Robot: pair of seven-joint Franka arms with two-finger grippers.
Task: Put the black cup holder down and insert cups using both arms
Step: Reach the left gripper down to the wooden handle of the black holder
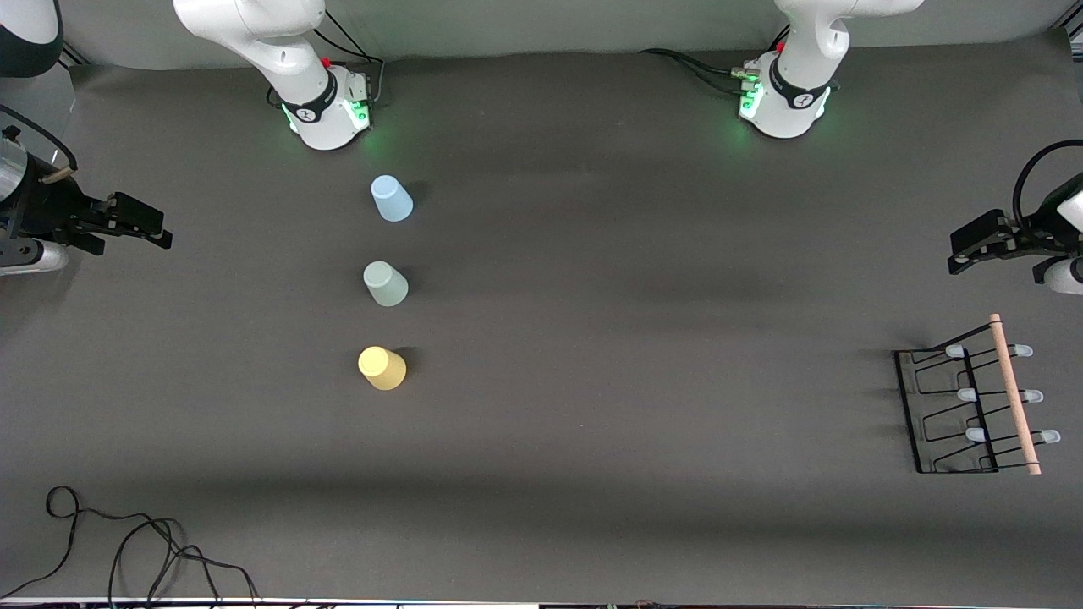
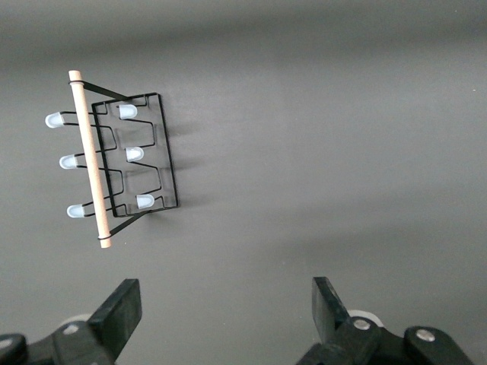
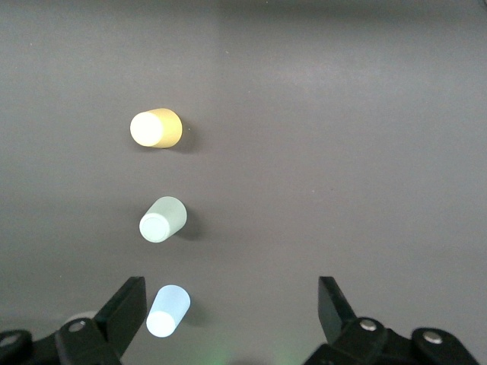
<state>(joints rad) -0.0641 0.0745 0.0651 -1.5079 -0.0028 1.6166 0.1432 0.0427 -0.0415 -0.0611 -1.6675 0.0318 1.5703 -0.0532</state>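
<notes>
cups (image 1: 386, 283) in a row, black cup holder (image 1: 948, 410) apart

My black wire cup holder (image 1: 969, 397) stands at frame right; blue cup (image 1: 391, 198), grey-green cup (image 1: 386, 283), yellow cup (image 1: 382, 368) sit upside-down, column left-centre.

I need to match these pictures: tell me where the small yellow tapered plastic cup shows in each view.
Front view: the yellow cup stands nearest the camera in the row of three cups.
Left wrist view: not in it.
Right wrist view: yellow cup, at the row's end.
Shared landmark: the pale grey-green cup beside it.
</notes>
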